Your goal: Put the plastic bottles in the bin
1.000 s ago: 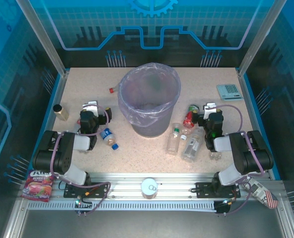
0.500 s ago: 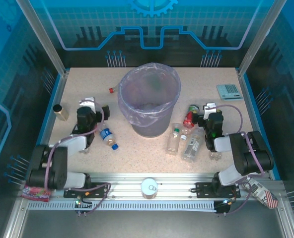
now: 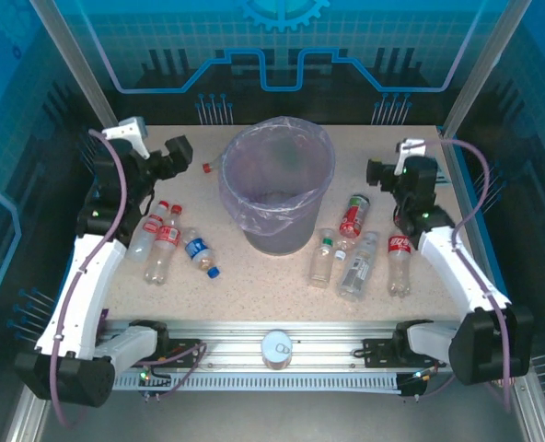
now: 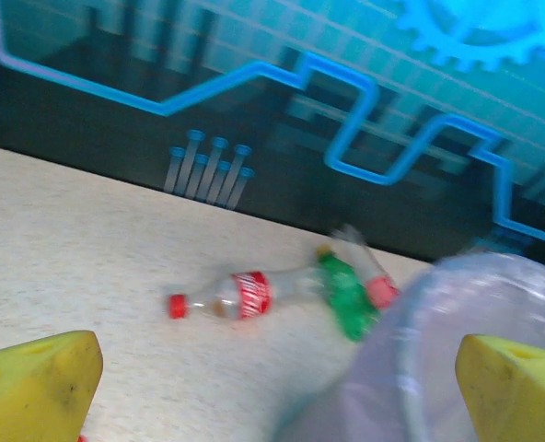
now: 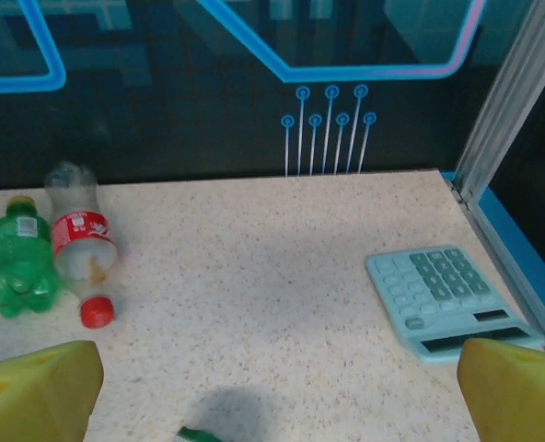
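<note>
Left pincer (image 3: 167, 155) up high at the far left, yellow fingers (image 4: 35, 379) spread wide, nothing between them, hanging left of the bin (image 3: 278, 230). Its wrist camera looks across the table (image 4: 88, 239) toward the far wall. The bin's pale-purple bag bulges in on the right. Past it lies a red-label bottle (image 4: 240, 296), its red cap pointing left, with a green bottle (image 4: 346, 296) at its other end and a blurred bottle (image 4: 369, 274) right by the green one. From overhead, that same red cap (image 3: 205, 168) pokes out left of the bin's rim. Now the right pincer (image 3: 397, 173), high at the far right, fingers (image 5: 33, 387) just as wide and empty. Its camera catches the green bottle (image 5: 19, 267) from the other side, lying beside a red-capped bottle (image 5: 81, 256). Well apart from those, by the right rail, sits a pale calculator (image 5: 447, 306). The overhead view supplies the near half: three bottles (image 3: 167, 244) lying close together left of the bin, beside the left arm, and a cluster of bottles (image 3: 357, 265) lying to its right, the nearest to the bin's wall wearing a green cap. A tin can (image 3: 276, 348) stands on the near rail between the arm bases. Every bottle I can see lies on the table; what sits inside the bag I cannot tell.
</note>
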You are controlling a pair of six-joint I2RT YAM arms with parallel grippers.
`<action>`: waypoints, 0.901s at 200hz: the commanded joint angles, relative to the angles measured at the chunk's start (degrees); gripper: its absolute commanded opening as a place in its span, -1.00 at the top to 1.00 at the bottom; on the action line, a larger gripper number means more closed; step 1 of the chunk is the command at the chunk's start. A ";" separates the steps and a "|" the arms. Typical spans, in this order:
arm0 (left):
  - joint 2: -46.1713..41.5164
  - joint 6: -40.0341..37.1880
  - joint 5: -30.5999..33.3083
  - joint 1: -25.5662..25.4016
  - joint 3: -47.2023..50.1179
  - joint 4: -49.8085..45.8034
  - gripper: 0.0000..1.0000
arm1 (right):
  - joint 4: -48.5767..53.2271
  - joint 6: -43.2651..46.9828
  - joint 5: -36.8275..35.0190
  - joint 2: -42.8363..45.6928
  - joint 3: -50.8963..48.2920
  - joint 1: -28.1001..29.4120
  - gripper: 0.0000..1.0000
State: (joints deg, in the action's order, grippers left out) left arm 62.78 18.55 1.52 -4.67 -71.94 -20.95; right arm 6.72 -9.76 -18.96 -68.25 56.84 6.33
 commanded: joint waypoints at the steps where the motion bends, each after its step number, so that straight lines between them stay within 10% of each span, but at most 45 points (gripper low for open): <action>1: 4.01 -0.68 -8.13 -3.81 -7.73 -14.53 -0.98 | 37.76 -7.90 -4.66 -1.30 9.68 0.22 -0.99; 55: 14.00 -2.57 -14.60 -8.28 -14.11 -18.38 -0.96 | 53.53 -8.89 -1.20 -4.13 10.16 -6.28 -0.99; 180: 21.30 -3.24 -15.27 -9.47 -10.63 -14.79 -0.44 | 44.11 -8.08 7.85 -19.37 2.33 -9.04 -0.87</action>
State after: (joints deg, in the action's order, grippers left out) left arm 83.55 14.68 -12.21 -13.58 -84.82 -38.06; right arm 52.80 -17.63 -12.36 -85.62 59.88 -1.61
